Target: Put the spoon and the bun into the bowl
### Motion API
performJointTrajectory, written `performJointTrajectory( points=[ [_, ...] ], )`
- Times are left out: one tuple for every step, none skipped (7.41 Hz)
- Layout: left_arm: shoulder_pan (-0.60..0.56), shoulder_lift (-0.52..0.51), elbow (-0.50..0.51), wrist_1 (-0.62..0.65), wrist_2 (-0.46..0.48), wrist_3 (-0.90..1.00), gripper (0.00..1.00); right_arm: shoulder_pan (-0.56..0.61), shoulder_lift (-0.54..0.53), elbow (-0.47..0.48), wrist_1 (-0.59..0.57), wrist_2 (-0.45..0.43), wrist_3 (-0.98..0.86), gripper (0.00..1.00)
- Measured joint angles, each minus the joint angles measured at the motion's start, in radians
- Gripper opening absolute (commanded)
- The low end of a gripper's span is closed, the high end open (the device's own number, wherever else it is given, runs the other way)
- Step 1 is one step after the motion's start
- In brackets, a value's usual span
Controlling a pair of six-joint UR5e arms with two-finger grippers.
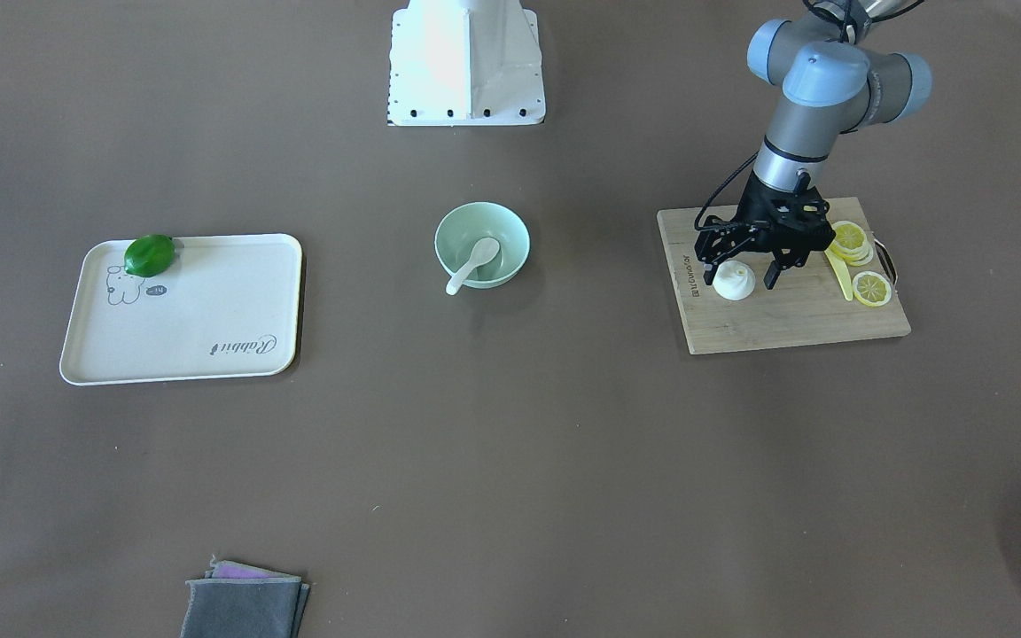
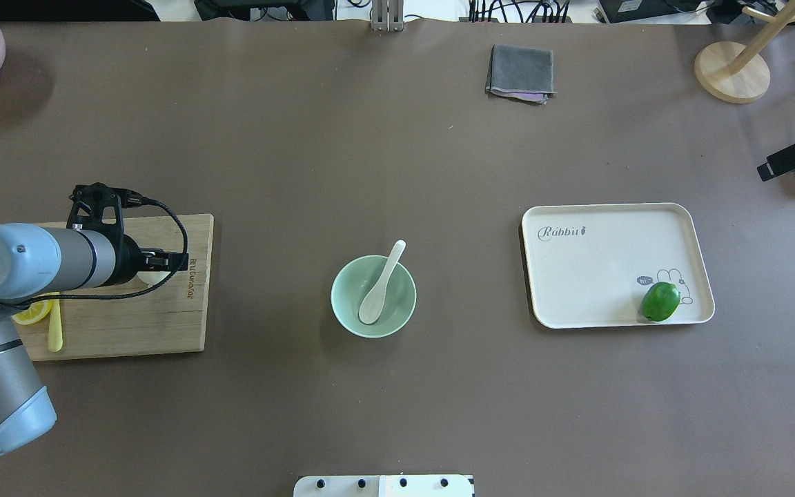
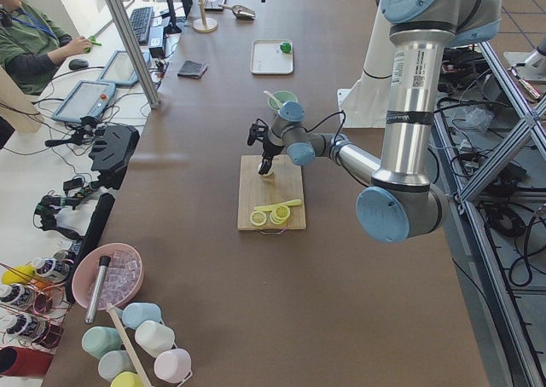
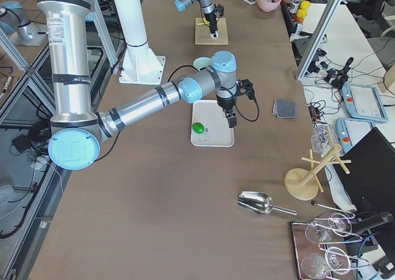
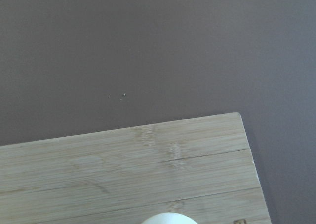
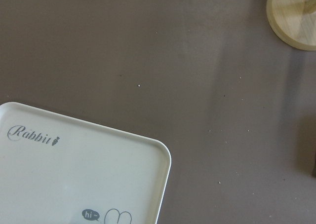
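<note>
1. Jaws of the left gripper (image 1: 738, 273) stood spread, one finger on each side of the bun (image 1: 732, 283), which sat on the cutting board (image 1: 785, 319). I saw gaps at both fingers, so I judged it a straddle set up for a pinch, not yet a hold.
2. I found the spoon (image 1: 475, 263) already lying in the bowl (image 1: 510, 257), scoop down and handle leaning over the rim. That half of the job looked done to me. The bowl sat mid-table, well apart from the board.
3. Lemon slices (image 1: 856, 244) and a yellow knife (image 1: 840, 270) lay just beside the gripper, and I reckoned a careless close could nudge them.
4. From overhead, the left wrist covered the bun almost wholly. Its own camera caught only a white sliver at the bottom edge.
5. My right gripper (image 4: 232, 116) hung by the tray (image 1: 209, 328). It was cut off at the frame edge in both the overhead and front-facing views, so I could not tell how its jaws stood.
</note>
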Motion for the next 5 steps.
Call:
performJointTrajectory(
  points=[
    [0.003, 0.000, 0.001, 0.000, 0.000, 0.000, 0.23, 0.000, 0.000, 0.000, 0.000, 0.000, 0.000, 1.00],
    [0.003, 0.001, -0.001, -0.001, 0.000, 0.001, 0.17, 0.000, 0.001, 0.000, 0.000, 0.000, 0.001, 1.00],
    [0.002, 0.001, -0.010, -0.001, -0.003, 0.001, 0.16, 0.000, 0.001, 0.000, 0.000, 0.000, 0.001, 1.00],
    [0.002, -0.003, -0.031, 0.000, -0.006, 0.001, 0.16, 0.000, 0.001, 0.000, 0.000, 0.000, 0.002, 1.00],
    [0.001, -0.022, -0.053, 0.001, -0.008, -0.003, 0.16, 0.001, 0.001, 0.000, 0.000, 0.001, 0.002, 1.00]
  ],
)
